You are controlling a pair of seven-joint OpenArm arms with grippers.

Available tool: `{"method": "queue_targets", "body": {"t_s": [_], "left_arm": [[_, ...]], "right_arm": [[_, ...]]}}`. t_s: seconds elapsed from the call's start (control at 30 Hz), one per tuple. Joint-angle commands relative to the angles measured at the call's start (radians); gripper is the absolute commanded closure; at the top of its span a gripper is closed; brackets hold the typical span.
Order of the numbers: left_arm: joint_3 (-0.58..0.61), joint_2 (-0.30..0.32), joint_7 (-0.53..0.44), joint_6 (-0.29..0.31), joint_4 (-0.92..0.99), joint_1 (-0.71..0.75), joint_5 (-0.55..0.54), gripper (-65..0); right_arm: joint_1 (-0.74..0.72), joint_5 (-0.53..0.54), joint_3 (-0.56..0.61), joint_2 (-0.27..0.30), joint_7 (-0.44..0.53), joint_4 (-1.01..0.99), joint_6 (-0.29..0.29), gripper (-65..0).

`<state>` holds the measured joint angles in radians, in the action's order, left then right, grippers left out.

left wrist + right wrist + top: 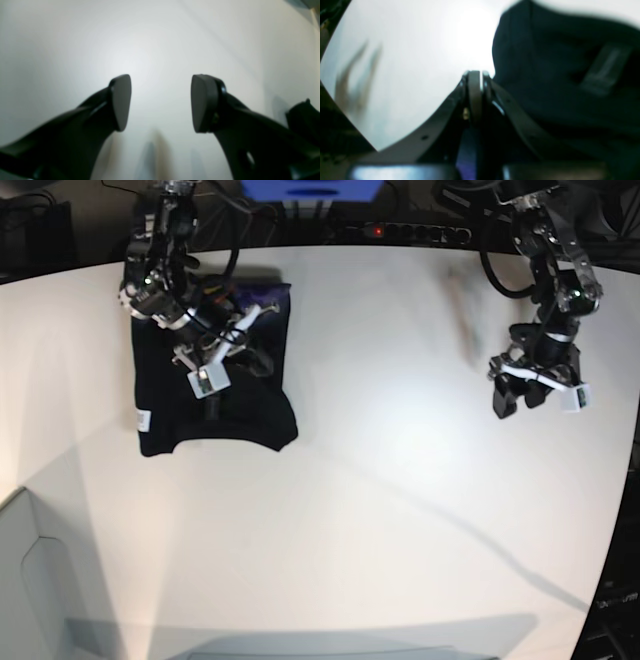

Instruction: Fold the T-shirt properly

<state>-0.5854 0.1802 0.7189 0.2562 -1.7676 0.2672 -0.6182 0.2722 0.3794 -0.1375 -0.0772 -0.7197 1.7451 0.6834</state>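
The black T-shirt (240, 405) lies folded into a rough square on the left part of the white table (380, 480). A small white tag (143, 420) shows at its left edge and a strip of purple print (258, 278) at its far edge. My right gripper (213, 408) hangs over the shirt's middle. In the right wrist view that gripper (475, 75) is shut, with the dark T-shirt (545, 75) and a greyish tag (605, 70) just to its right; I see no cloth between the pads. My left gripper (161, 102) is open over bare table, far to the right (520, 402).
A blue box (310, 188) and a black power strip (420, 230) sit beyond the table's far edge. A grey panel (30, 580) stands at the lower left corner. The table's curved edge runs along the right side.
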Motion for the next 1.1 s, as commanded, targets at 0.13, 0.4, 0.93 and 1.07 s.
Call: {"method": "queue_targets", "body": {"t_s": [0.13, 0.4, 0.93, 1.07], "left_arm": [[-0.003, 0.006, -0.023, 0.010, -0.021, 0.004, -0.015, -36.6], [0.000, 0.003, -0.022, 0.005, -0.050, 0.004, -0.015, -36.6], [0.002, -0.043, -0.022, 0.004, -0.186, 0.192, -0.016, -36.2], [-0.003, -0.043, -0.026, 0.004, -0.188, 0.260, -0.016, -36.2]], "right_arm": [[-0.043, 0.025, 0.078, 0.017, 0.027, -0.110, 0.015, 0.0], [-0.063, 0.030, 0.220, 0.069, 0.027, -0.115, 0.015, 0.0], [0.094, 0.030, -0.193, 0.158, 0.016, 0.217, 0.015, 0.0], [0.183, 0.030, -0.271, 0.164, 0.025, 0.217, 0.015, 0.0]]}}
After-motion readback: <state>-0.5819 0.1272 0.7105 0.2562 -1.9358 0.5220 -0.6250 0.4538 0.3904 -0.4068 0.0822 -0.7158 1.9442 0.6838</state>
